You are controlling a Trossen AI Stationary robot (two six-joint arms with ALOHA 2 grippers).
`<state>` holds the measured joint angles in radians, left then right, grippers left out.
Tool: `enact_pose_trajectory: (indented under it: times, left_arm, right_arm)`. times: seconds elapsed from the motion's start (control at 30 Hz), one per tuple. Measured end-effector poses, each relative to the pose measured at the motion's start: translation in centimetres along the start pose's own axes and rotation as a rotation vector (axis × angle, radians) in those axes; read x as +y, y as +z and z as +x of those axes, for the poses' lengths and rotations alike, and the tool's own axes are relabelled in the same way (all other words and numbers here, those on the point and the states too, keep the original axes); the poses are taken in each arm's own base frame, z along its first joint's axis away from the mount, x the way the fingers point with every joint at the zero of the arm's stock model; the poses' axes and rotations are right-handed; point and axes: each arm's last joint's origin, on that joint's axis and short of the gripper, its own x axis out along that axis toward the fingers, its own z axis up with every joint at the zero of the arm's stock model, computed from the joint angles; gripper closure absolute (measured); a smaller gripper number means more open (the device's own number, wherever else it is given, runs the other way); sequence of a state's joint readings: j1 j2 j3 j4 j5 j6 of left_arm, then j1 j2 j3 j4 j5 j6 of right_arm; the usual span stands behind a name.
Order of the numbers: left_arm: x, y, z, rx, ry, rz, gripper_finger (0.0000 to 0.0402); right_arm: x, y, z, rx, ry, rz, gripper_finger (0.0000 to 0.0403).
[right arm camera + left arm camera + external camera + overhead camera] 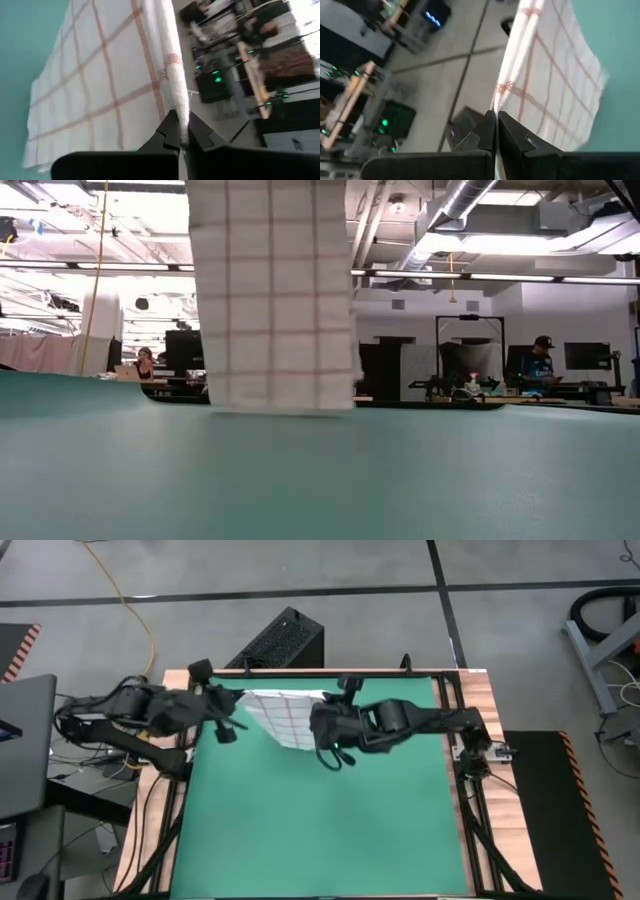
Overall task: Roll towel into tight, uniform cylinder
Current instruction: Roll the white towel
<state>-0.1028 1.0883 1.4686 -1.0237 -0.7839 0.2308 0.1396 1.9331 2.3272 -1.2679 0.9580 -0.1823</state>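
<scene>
Green mat (320, 480) fills the whole front of the low view, and the towel (272, 290) is seen hanging over it, bottom edge at or just above the mat surface, can't tell which.

From the top view, left to right: left gripper (226, 725) is moving near the far-left part of the mat, fingers clamped shut on one top corner of the towel. In its wrist cam the two dark fingers (487, 131) are pinched tight w/ the cloth edge squeezed btwn them.

Towel is held up in the air btwn both arms, over the far edge of the mat, white w/ red-brown checks, sagging a bit in the middle. It's spread flat-ish, not rolled at all yet.

Right gripper (338, 753) is placed just right of the towel, closer to mat center. Its fingers (172, 132) are closed on the other top corner, hem bunched up where it's pinched.

Ppl at desks are visible way back in the room.
</scene>
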Motion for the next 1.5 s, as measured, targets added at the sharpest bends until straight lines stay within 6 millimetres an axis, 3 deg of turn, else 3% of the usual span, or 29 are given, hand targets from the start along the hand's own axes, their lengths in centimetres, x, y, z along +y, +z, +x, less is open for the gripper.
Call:
enact_pose_trajectory:
  times: [0.2, 0.37, 0.57, 0.73, 0.87, 1.0, 1.13, 1.27, 1.5]
  left_arm:
    - [-0.1, -0.9, 4.3, 0.172, 0.063, 0.007, 0.0401]
    - [1.8, -1.2, 8.6, 0.242, 0.079, 0.033, 0.0401]
    - [6.2, -0.9, 13.6, 0.155, 0.232, 0.088, 0.0401]
    - [8.7, -1.0, 16.0, 0.14, 0.377, 0.153, 0.0401]
    - [9.6, -1.1, 16.2, 0.128, 0.423, 0.141, 0.0401]
    - [9.1, -1.8, 16.0, 0.139, 0.357, 0.007, 0.0401]
    - [6.7, -3.6, 16.3, 0.223, 0.102, -0.135, 0.0401]
    - [1.5, -6.1, 16.9, 0.379, -0.04, -0.088, 0.0401]
    - [-8.3, -9.1, 13.9, 0.411, -0.189, -0.096, 0.0401]
  right_arm:
    - [-2.9, -1.5, 4.8, 0.065, 0.274, -0.004, 0.0388]
    - [-6.2, -2.7, 8.4, 0.088, 0.222, -0.004, 0.0388]
    - [-10.8, -4.5, 12.3, 0.1, 0.115, 0.063, 0.0388]
    - [-13.8, -5.0, 13.6, 0.048, 0.002, 0.088, 0.0388]
    - [-14.6, -5.3, 13.5, 0.026, -0.001, 0.106, 0.0388]
    - [-12.9, -5.4, 13.9, 0.033, 0.174, 0.139, 0.0388]
    - [-8.8, -5.0, 14.2, 0.121, 0.367, 0.11, 0.0388]
    - [-3.1, -4.1, 13.2, 0.244, 0.517, -0.005, 0.0388]
    - [6.9, -0.9, 8.3, 0.211, 0.644, -0.18, 0.0388]
